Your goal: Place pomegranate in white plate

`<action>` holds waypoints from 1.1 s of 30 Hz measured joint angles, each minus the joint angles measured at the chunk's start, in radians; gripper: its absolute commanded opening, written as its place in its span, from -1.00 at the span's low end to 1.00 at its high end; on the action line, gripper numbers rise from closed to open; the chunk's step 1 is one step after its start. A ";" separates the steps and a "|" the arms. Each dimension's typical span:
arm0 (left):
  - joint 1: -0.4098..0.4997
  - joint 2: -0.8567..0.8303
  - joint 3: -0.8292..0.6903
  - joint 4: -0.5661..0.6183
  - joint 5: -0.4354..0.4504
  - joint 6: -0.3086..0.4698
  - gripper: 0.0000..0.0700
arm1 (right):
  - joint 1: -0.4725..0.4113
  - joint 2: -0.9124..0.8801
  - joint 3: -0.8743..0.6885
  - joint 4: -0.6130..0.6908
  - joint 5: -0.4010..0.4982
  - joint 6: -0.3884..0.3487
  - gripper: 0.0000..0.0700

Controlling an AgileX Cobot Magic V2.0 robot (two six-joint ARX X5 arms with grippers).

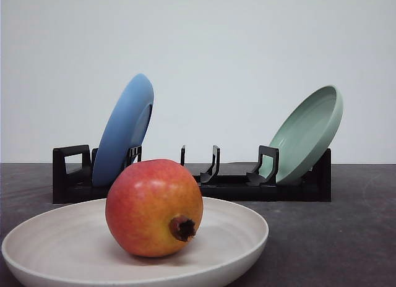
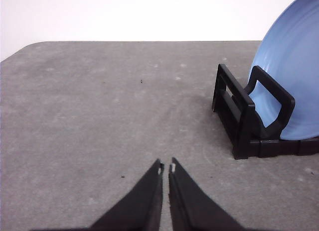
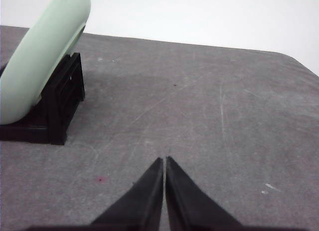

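While the pomegranate [image 1: 154, 206] sat inside the white plate [image 1: 244, 234] at the desk's [image 1: 346, 237] near edge, crown stub facing forward, both arms hung apart over bare surface. Left gripper [image 2: 166, 168] and right gripper [image 3: 164, 160] each had fingertips pressed together, holding nothing. Behind, a black rack [image 1: 235, 185] propped a blue plate [image 1: 124, 129] and a green plate [image 1: 309, 132].

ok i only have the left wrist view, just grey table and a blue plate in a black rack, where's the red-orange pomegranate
Observer: The round red-orange pomegranate sits inside the wide off-white plate, in the front view.
Operator: which way is its crown
Observer: The dark brown crown stub faces the camera, low on the fruit's right.
Operator: right end effector holding anything
Observer: No, the right end effector is shut on nothing, over bare grey table.
Operator: anything else racked
Observer: A pale green plate leans at the black rack's right end.
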 measured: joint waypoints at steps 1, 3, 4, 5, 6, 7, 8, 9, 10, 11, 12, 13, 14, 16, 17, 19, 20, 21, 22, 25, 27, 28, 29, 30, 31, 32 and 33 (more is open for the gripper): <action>0.000 0.000 0.000 0.000 0.000 0.000 -1.00 | 0.000 0.000 0.000 0.000 0.000 0.005 -1.00; 0.000 0.000 0.000 0.000 0.000 0.000 -1.00 | 0.000 0.000 0.000 0.000 0.000 0.015 -1.00; 0.000 0.000 0.000 0.000 0.000 0.000 -1.00 | 0.000 0.000 0.000 0.000 0.000 0.019 -1.00; 0.000 0.000 0.000 0.000 0.000 0.000 -1.00 | 0.000 0.000 0.000 0.000 0.000 0.022 -1.00; 0.000 0.000 0.000 0.000 0.000 0.000 -1.00 | 0.000 0.000 0.000 0.000 0.000 0.024 -1.00; 0.000 0.000 0.000 0.000 0.000 0.000 -1.00 | 0.000 0.000 0.000 0.000 0.000 0.025 -1.00; 0.000 0.000 0.000 0.000 0.000 0.000 -1.00 | 0.000 0.000 0.000 0.000 0.000 0.026 -1.00; 0.000 0.000 0.000 0.000 0.000 0.000 -1.00 | 0.000 0.000 0.000 0.000 0.000 0.028 -1.00; 0.000 0.000 0.000 0.000 0.000 0.000 -1.00 | 0.000 0.000 0.000 0.000 -0.002 0.034 -1.00; 0.000 0.000 0.000 0.000 0.000 0.000 -1.00 | 0.000 0.000 0.000 0.000 -0.004 0.039 -1.00; 0.000 0.000 0.000 0.000 0.000 0.000 -1.00 | 0.000 0.000 0.000 0.000 -0.005 0.046 -1.00; 0.000 0.000 0.000 0.000 0.000 0.000 -1.00 | 0.000 0.000 0.000 0.001 -0.005 0.052 -1.00; 0.000 0.000 0.000 0.000 0.000 0.000 -1.00 | 0.000 0.000 0.000 0.003 -0.005 0.056 -1.00; 0.000 0.000 0.000 0.000 0.000 0.000 -1.00 | 0.000 0.000 0.000 0.004 -0.005 0.061 -1.00; 0.000 0.000 0.000 0.000 0.000 0.000 -1.00 | 0.000 0.000 0.000 0.004 -0.004 0.063 -1.00; 0.000 0.000 0.000 0.000 0.000 0.000 -1.00 | 0.000 0.000 0.000 0.004 -0.004 0.067 -1.00; 0.000 0.000 0.000 0.000 0.000 0.000 -1.00 | 0.000 0.000 0.000 0.004 -0.004 0.067 -1.00; 0.000 0.000 0.000 0.000 0.000 0.000 -1.00 | 0.000 0.000 0.000 0.004 -0.004 0.067 -1.00; 0.000 0.000 0.000 0.000 0.000 0.000 -1.00 | 0.000 0.000 0.000 0.004 -0.004 0.067 -1.00; 0.000 0.000 0.000 0.000 0.000 0.000 -1.00 | 0.000 0.000 0.000 0.004 -0.004 0.067 -1.00; 0.000 0.000 0.000 0.000 0.000 0.000 -1.00 | 0.000 0.000 0.000 0.004 -0.004 0.067 -1.00; 0.000 0.000 0.000 0.000 0.000 0.000 -1.00 | 0.000 0.000 0.000 0.004 -0.004 0.068 -1.00; 0.000 0.000 0.000 0.000 0.000 0.000 -1.00 | 0.000 0.000 0.000 0.004 -0.004 0.068 -1.00; 0.000 0.000 0.000 0.000 0.000 0.000 -1.00 | 0.000 0.000 0.000 0.004 -0.004 0.068 -1.00; 0.000 0.000 0.000 0.000 0.000 0.000 -1.00 | 0.000 0.000 0.000 0.004 -0.004 0.068 -1.00; 0.000 0.000 0.000 0.000 0.000 0.000 -1.00 | 0.000 0.000 0.000 0.004 -0.004 0.068 -1.00; 0.000 0.000 0.000 0.000 0.000 0.000 -1.00 | 0.000 0.000 0.000 0.004 -0.004 0.069 -1.00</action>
